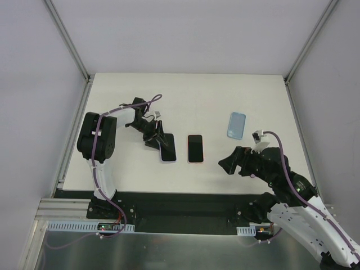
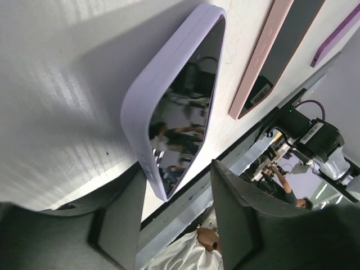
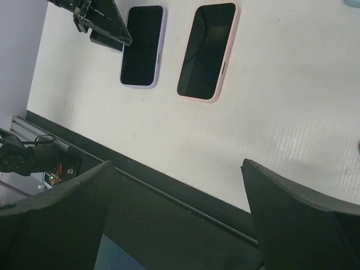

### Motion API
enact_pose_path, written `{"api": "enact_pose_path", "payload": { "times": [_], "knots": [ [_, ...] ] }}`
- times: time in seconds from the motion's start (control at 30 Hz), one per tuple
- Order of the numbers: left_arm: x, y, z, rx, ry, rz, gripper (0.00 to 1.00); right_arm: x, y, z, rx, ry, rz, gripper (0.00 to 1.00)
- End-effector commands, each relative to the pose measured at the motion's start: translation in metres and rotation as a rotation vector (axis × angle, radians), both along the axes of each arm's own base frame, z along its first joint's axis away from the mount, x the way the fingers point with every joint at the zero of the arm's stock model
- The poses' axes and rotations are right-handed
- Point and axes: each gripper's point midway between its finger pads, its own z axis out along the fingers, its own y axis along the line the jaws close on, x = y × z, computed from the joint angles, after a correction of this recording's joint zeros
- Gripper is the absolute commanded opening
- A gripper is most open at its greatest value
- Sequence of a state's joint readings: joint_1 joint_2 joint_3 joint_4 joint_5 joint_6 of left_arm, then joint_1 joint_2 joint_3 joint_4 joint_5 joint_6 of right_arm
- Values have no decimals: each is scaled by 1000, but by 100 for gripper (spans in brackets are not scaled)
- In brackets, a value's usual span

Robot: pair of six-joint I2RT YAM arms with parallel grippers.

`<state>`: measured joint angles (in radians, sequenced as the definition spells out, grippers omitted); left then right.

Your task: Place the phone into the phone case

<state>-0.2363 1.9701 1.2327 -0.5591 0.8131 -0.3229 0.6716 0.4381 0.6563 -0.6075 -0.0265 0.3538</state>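
Phones: two lie flat, screens up, on the white table [image 1: 129, 169]. The pink phone [image 1: 195, 148] is my landmark. The lilac phone [image 1: 167, 151] lies just left of it, roughly parallel, not touching. The blue case [image 1: 237, 125] lies right of the pink phone and farther back, well apart from it. I cannot tell whether the case is empty.

Left gripper [image 1: 159, 142]: at the far end of the lilac phone, left of the pink phone. In the left wrist view the fingers [image 2: 121, 219] stand wide apart with that end of the lilac phone [image 2: 180, 95] between them. A gap shows only on the right side, so nothing is clamped. The pink phone [image 2: 270, 56] shows beyond it.

Right gripper [image 1: 225, 165]: right of the pink phone, toward the near edge of the table, holding nothing. Its wrist view shows fingers [image 3: 56, 214] spread wide above bare table and the dark edge. The pink phone [image 3: 208, 50] and lilac phone [image 3: 143, 45] lie ahead.
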Motion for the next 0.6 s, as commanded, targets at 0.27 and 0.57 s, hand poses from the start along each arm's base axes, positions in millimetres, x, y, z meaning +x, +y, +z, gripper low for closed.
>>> {"api": "enact_pose_path", "payload": {
  "times": [0.27, 0.57],
  "knots": [
    [20, 30, 69, 211, -256, 30, 79, 35, -34, 0, -206, 35, -238, 96],
    [-2, 53, 106, 282, -434, 103, 98, 103, -68, 4, -536, 28, -436, 96]
  ]
}}
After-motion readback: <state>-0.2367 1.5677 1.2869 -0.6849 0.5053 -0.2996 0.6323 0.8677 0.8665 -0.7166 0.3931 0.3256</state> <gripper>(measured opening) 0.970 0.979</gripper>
